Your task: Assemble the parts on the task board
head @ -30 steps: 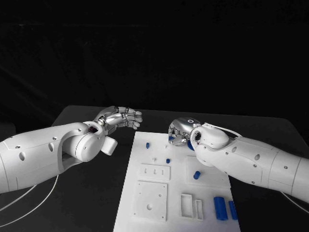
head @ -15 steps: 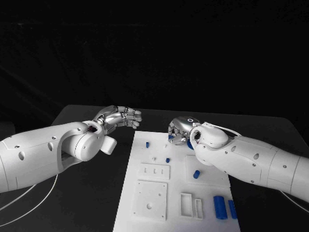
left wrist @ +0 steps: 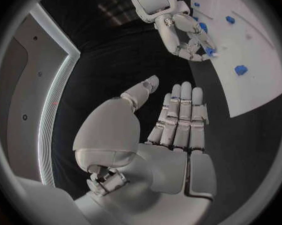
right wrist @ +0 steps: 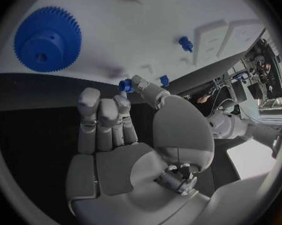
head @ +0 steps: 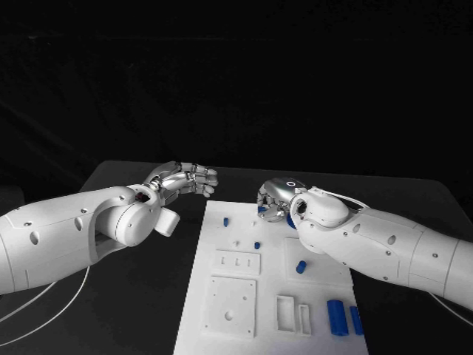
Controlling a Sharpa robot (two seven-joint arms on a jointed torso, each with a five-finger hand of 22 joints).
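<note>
Fingers of the silver left hand [left wrist: 178, 120] lie straight, apart, holding nothing, off the board's edge. Silver right hand [right wrist: 125, 135] pinches a small blue peg [right wrist: 125, 85] over the white task board [head: 224, 310]. We count one blue toothed gear [right wrist: 47, 39], five blue parts lying on it, black table [head: 140, 296] beneath.
</note>
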